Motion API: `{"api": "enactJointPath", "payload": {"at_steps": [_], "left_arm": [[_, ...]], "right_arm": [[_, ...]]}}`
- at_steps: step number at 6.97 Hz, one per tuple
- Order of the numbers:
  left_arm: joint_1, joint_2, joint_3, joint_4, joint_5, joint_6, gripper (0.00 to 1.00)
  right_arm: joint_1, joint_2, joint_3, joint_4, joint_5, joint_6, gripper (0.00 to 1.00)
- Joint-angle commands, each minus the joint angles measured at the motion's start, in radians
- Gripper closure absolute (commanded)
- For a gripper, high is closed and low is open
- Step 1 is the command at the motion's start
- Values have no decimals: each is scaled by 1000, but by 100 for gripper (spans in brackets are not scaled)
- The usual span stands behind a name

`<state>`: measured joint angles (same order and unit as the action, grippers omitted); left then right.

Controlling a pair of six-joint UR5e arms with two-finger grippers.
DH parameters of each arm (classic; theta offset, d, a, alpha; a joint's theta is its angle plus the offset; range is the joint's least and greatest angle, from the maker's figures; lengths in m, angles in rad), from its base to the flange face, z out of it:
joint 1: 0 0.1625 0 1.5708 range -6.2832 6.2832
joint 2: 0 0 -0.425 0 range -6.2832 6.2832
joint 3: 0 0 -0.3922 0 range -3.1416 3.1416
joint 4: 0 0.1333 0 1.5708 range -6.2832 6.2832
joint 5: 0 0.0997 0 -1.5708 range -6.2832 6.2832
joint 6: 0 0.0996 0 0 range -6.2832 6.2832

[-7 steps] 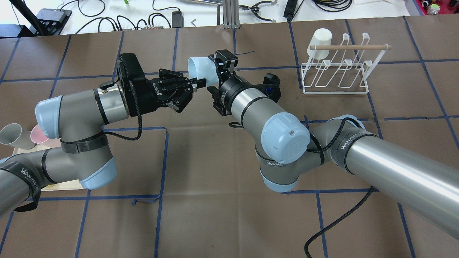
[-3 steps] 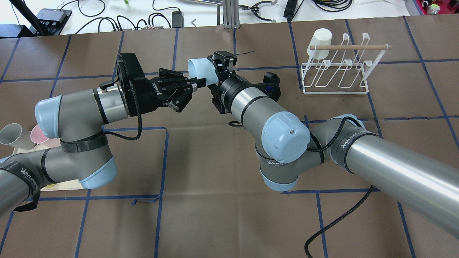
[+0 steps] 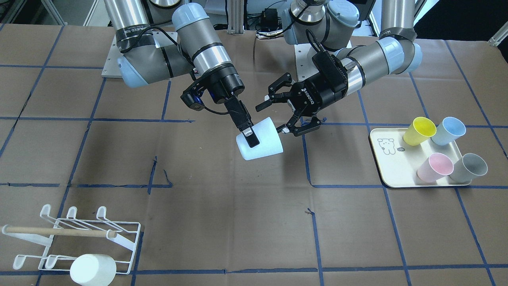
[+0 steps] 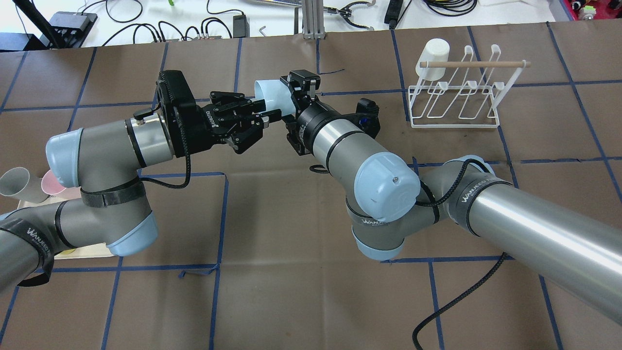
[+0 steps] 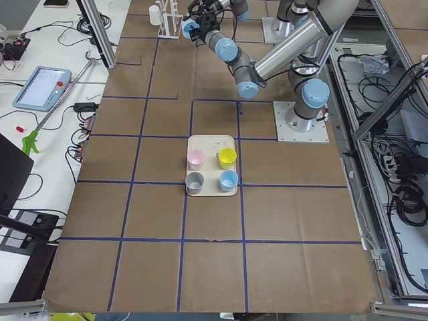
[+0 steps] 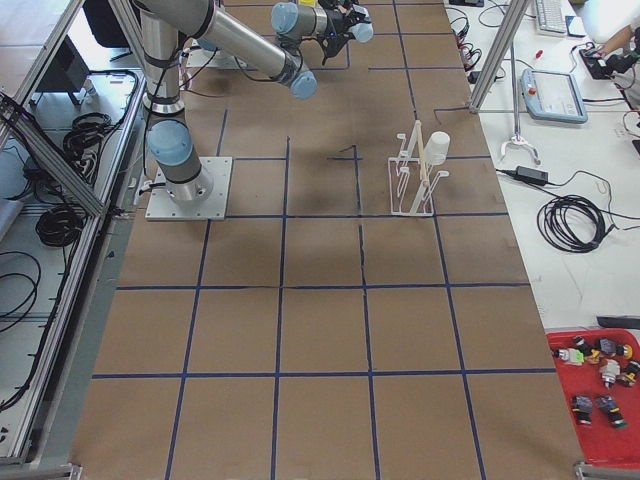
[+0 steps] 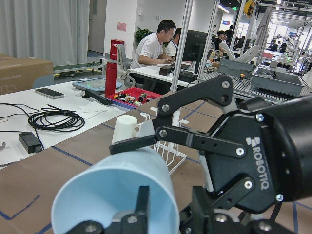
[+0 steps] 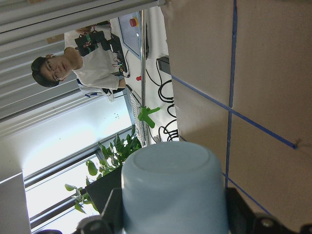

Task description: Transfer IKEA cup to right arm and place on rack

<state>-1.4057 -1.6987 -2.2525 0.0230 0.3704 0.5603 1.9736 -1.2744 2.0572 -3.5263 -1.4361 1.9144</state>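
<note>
The pale blue IKEA cup (image 3: pixel 264 145) hangs on its side above the table's middle, rim towards my left gripper. My right gripper (image 3: pixel 251 139) is shut on it near its base; the right wrist view shows the cup's bottom (image 8: pixel 173 187) between the fingers. My left gripper (image 3: pixel 271 118) is open, its fingers spread around the rim, apart from it. Overhead, the cup (image 4: pixel 270 94) sits between the left gripper (image 4: pixel 265 110) and the right arm's wrist (image 4: pixel 311 121). The white wire rack (image 3: pixel 79 238) with its wooden dowel stands at the far right (image 4: pixel 454 104).
A white cup (image 4: pixel 434 58) hangs on the rack's left end. A cream tray (image 3: pixel 391 169) on my left side holds yellow (image 3: pixel 418 131), blue (image 3: pixel 448 131), pink (image 3: pixel 434 167) and grey (image 3: pixel 468 167) cups. Cables lie beyond the table's far edge.
My left gripper's fingers have spread open and let go of the cup's rim. The cup stays in my right gripper, almost in the same place.
</note>
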Motion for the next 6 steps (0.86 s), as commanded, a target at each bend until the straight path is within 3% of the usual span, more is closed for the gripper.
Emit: {"api": "enactJointPath", "payload": {"at_steps": [1,2,4,5,6], "left_arm": [[23,13,2,0,-1,-11,2],[72,24,2,-1,-2,-20,1],[169,27,5,-5,16,-101,1],[174,25,17,-3,78,-231,1],[171,11,110,-26,275,-325,1]], "right_arm": [[-1,4,-5,-3,0,0,71],[-19,6,-18,0,-3,-6,82],[-124,15,-37,-17,-1,-31,83],[-215,17,-38,-46,0,-190,83],[-295,14,-40,-52,0,-389,91]]}}
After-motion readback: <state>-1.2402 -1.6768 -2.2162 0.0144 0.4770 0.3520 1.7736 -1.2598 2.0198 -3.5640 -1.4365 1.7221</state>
